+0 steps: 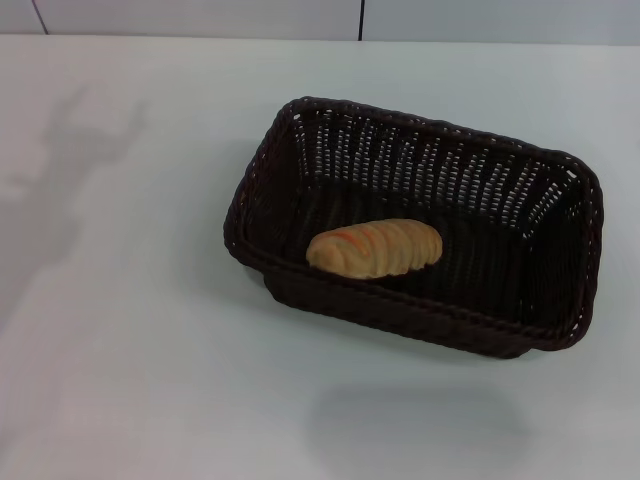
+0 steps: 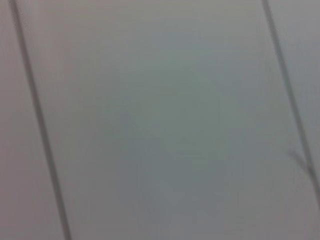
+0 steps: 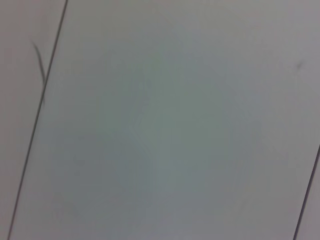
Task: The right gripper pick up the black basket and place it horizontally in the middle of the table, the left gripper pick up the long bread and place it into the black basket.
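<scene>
The black basket (image 1: 500, 300) stands on the white table (image 1: 130, 330), right of the middle, with its long side lying across the view. The long bread (image 1: 374, 247) lies inside it on the basket floor, close to the near-left wall. Neither the left gripper nor the right gripper shows in the head view. Both wrist views show only pale panelled surfaces with thin dark seams, with no fingers, basket or bread in them.
A faint arm-shaped shadow (image 1: 60, 170) falls on the far left of the table. Another soft shadow (image 1: 420, 425) lies on the table in front of the basket. The table's far edge meets a pale wall (image 1: 200, 15).
</scene>
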### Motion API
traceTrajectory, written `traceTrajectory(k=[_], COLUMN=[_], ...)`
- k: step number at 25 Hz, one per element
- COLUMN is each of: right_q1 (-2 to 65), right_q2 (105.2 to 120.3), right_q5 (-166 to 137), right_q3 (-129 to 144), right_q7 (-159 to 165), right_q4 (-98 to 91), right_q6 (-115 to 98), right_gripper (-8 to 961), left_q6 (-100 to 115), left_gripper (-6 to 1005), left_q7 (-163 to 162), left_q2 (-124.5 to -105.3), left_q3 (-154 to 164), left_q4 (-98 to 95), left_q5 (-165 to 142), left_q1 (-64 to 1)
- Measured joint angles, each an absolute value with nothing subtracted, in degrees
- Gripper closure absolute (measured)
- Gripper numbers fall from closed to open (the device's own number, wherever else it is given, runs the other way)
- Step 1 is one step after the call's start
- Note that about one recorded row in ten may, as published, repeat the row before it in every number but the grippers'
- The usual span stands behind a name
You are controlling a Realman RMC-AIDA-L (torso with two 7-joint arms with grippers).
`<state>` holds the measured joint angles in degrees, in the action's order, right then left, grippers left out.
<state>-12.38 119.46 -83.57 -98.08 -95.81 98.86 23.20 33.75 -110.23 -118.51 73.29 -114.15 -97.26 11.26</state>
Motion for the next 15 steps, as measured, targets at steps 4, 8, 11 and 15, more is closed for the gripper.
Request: traceTrajectory(k=[4,8,11,15], right_q1=[-12.2,-11.9,-13.4,-14.1], right_q2=[119.40,119.38,119.33,119.23], right_q5=[-80.2,-76.3,-68.9,-49.5], right_q3=[-97.0,-94.3,-90.7,-89.0], right_q7=[-98.0,-104.6,-114.7,-136.7], right_q4=[97.4,95.9,95.9,88.5], right_q6=[23.3,24.2,26.5,45.9], right_gripper=[408,408,408,408], left_q6=[27.5,22.4,21.6,21.8], left_gripper=[137,137,137,137], left_q7=[-104.5,-102.6,-102.6,-102.6], left_q2=[-118.55,-118.57,-118.59,-118.36], left_q3=[77.6,81.2,81.7,80.8], left_q4=[-110.7,-107.0,-105.9,-105.3], left_q5=[-95.4,-94.8,-93.5,-90.8], left_q1=[13.7,16.0,18.4,20.8])
